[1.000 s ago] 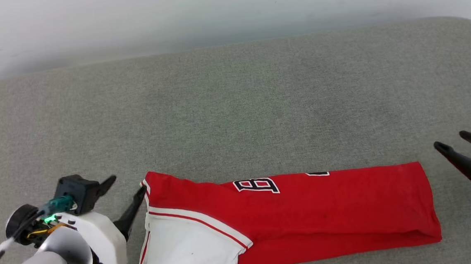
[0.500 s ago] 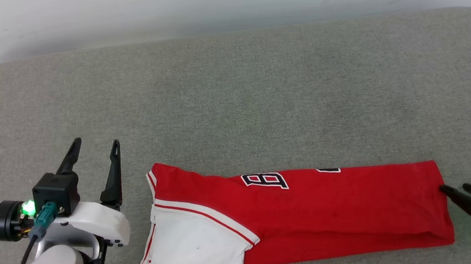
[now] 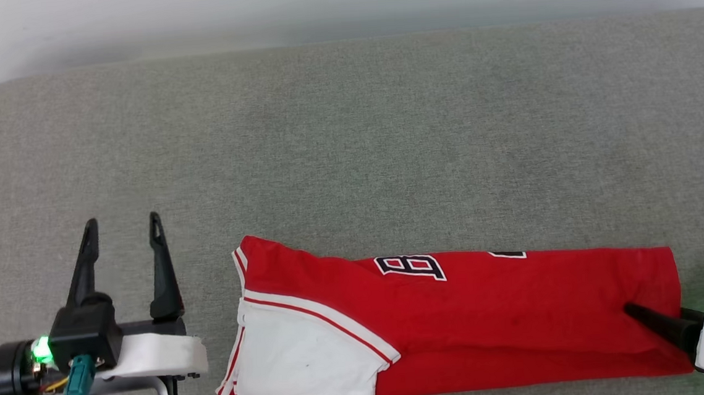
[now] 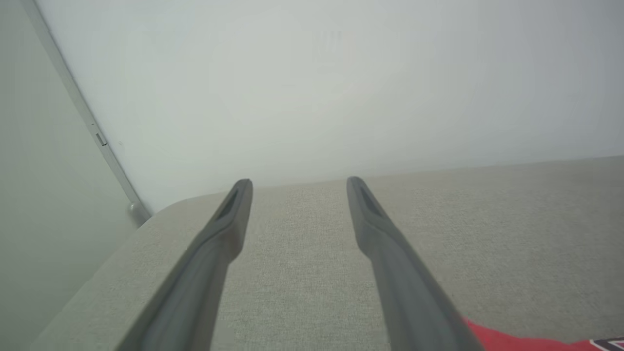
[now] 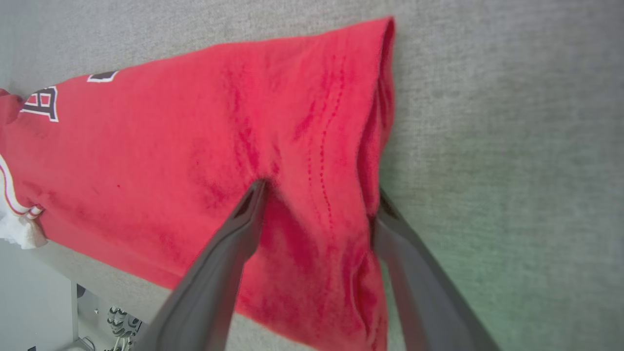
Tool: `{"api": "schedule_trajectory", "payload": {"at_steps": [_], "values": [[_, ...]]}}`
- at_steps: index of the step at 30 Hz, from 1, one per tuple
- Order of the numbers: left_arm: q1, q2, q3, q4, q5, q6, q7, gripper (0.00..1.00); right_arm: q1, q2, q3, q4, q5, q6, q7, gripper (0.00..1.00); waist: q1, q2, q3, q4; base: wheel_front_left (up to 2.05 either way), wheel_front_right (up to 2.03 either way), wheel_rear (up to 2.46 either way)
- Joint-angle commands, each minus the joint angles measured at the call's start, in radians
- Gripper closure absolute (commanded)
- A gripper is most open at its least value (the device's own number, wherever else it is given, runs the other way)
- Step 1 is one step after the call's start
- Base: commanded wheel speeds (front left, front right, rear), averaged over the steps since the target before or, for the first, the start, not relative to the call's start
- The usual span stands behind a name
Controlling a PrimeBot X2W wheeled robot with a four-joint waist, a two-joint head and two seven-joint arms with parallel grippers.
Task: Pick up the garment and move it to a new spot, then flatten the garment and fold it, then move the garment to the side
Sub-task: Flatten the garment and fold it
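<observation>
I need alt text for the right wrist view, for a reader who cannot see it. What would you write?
The right gripper, open, straddles the hem end of the red garment, one dark finger on the fabric, the other at its edge. The garment lies on a grey fabric surface.

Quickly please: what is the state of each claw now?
Left claw: open, holding nothing.
Right claw: open, fingers astride the hem of the garment, not yet closed.
</observation>
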Motion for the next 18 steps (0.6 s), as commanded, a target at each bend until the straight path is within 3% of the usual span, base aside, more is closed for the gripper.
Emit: {"api": "schedule_trajectory", "payload": {"at_steps": [1,9,11,12,18], "values": [[0.027,-0.032,0.030,-0.007,0.030,-0.010,-0.004,0.00,0.023,0.039,0.036,0.011,0.009,0.000,0.021,0.00,0.0000,-0.0001,0.002,0.005,0.00,0.00,0.00],[0.131,-0.189,0.170,-0.038,0.189,-0.058,-0.004,0.00,0.019,0.090,0.079,0.023,0.027,0.001,0.033,0.00,0.0000,-0.0001,-0.004,0.015,0.00,0.00,0.00],[0.151,-0.220,0.194,-0.044,0.230,-0.068,-0.004,0.00,0.012,0.096,0.083,0.027,0.023,0.001,0.028,0.73,0.0000,-0.0001,-0.006,0.017,0.00,0.00,0.00],[0.163,-0.233,0.202,-0.046,0.250,-0.072,-0.004,0.00,0.009,0.099,0.084,0.029,0.022,0.001,0.026,1.00,0.0000,-0.0001,-0.007,0.017,0.00,0.00,0.00],[0.206,-0.305,0.248,-0.045,0.329,-0.102,-0.003,0.00,-0.024,0.071,0.064,0.020,0.014,0.001,-0.002,1.00,0.0000,-0.0001,-0.020,0.017,0.00,0.00,0.00]]}}
